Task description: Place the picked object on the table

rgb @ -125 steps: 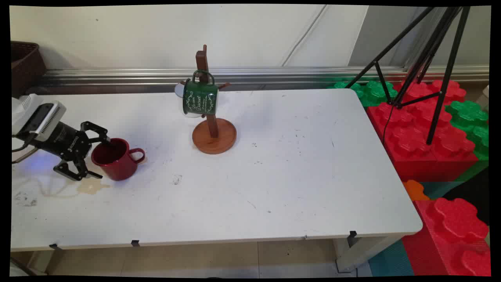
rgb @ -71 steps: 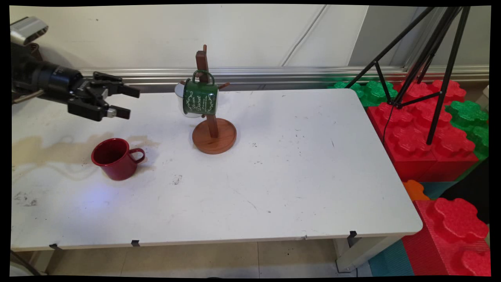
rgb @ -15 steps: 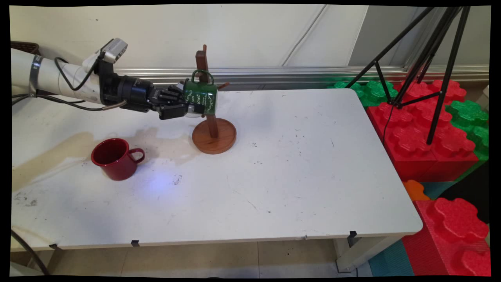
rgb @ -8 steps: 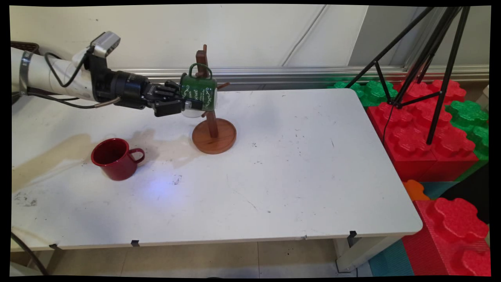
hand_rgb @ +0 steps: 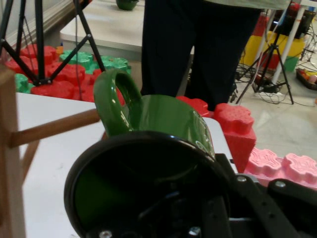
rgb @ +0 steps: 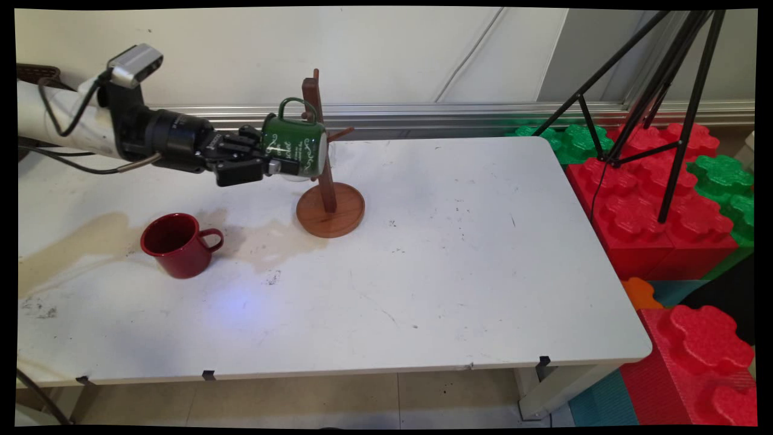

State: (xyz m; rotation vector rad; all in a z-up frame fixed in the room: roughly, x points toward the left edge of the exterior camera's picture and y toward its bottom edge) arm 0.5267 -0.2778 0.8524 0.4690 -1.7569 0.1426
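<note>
Half a second ago the green mug [rgb: 294,148] hung with its handle still hooked on a peg; now it sits a little further left at about the same height, and its handle loop [rgb: 294,107] still overlaps the post. That suggests the mug is coming off its peg, though the main view cannot settle whether the loop has cleared the peg tip entirely.

Going left to right across the white table [rgb: 459,272]: the arm's tan shadow spreads along the left side, and the red mug [rgb: 178,244] stands upright in it, handle pointing right, well apart from the arm. Above and to its right the gripper [rgb: 273,168] is clamped on the green mug's rim, one finger inside the cup, as the hand view shows with the mug's dark mouth [hand_rgb: 143,193] filling the lower part. Just right of the mug stands the wooden mug tree [rgb: 329,208], with one bare peg [hand_rgb: 54,128] lying beside the handle.
</note>
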